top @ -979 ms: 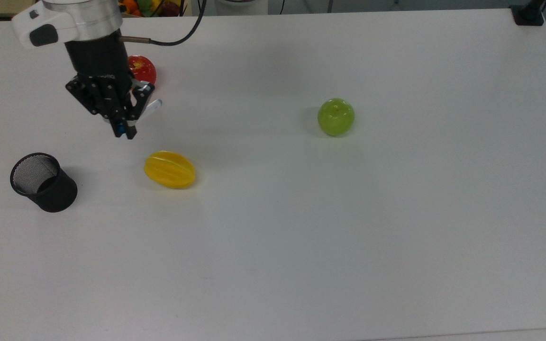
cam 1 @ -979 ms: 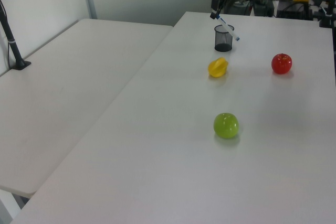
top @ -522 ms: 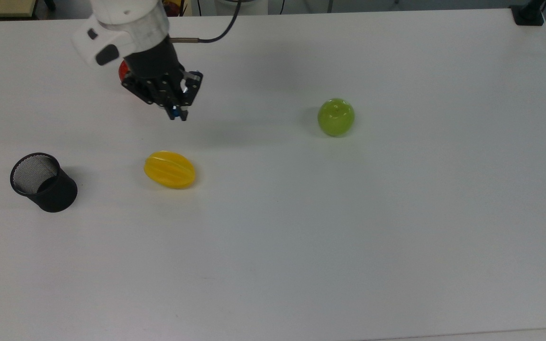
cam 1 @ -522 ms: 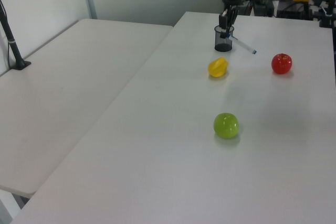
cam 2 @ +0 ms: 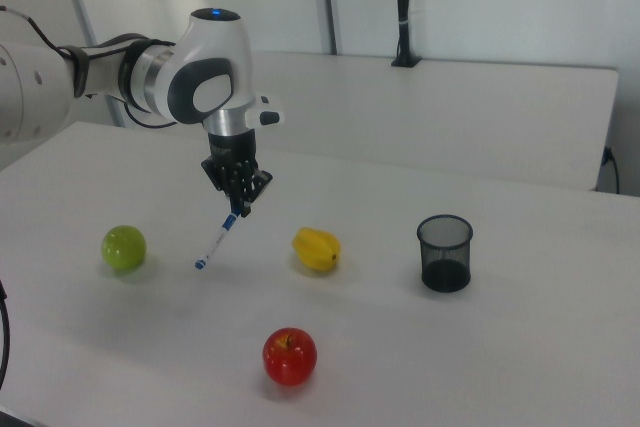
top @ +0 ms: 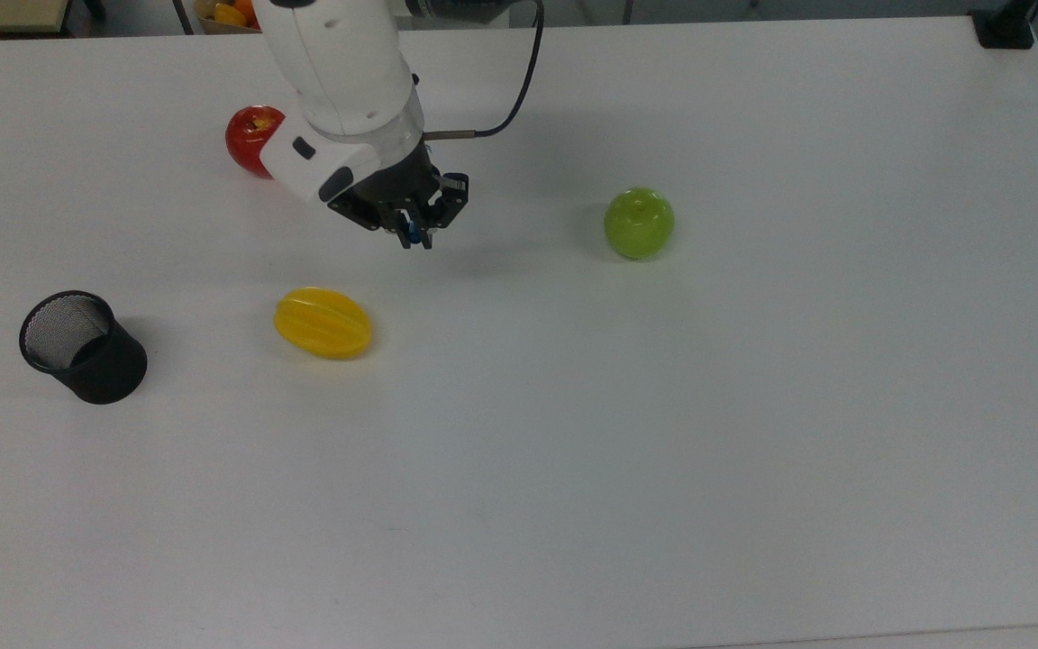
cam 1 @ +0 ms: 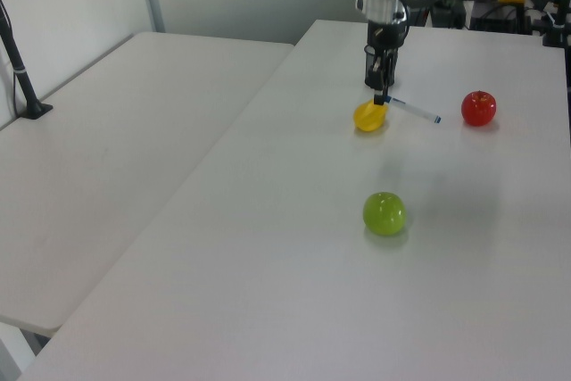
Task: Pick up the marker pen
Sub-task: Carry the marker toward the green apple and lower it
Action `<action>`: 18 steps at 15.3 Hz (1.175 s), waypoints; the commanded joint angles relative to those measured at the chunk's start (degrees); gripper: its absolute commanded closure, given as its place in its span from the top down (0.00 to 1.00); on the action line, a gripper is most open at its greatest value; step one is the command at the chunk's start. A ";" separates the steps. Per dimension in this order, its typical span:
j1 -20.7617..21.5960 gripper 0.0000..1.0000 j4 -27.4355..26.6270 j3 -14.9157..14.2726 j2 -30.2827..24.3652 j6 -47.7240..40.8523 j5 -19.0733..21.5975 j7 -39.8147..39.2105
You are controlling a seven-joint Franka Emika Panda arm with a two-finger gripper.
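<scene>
Carry stage, by my reading. Black two-finger gripper (cam 2: 237, 209) clamped on the blue-capped end of the slim white marker pen (cam 2: 216, 239); pen hangs slanted above the white table (cam 2: 480, 347), between the green apple (cam 2: 124, 247) and yellow ridged fruit (cam 2: 316, 249). Black mesh cup (cam 2: 444, 252) well apart. Next: probably keep grip firm, since the pen hangs by one end.

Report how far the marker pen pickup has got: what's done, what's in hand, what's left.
Done: the gripper is shut on the marker pen, held by its upper end and hanging slanted above the table, clear of the black mesh cup. In hand: the pen hangs in the air between the green apple and the yellow fruit. Left: nothing of the taking itself that I can see.
</scene>
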 commanded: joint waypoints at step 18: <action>2.88 0.34 -2.63 1.77 6.58 4.31 -5.53 5.04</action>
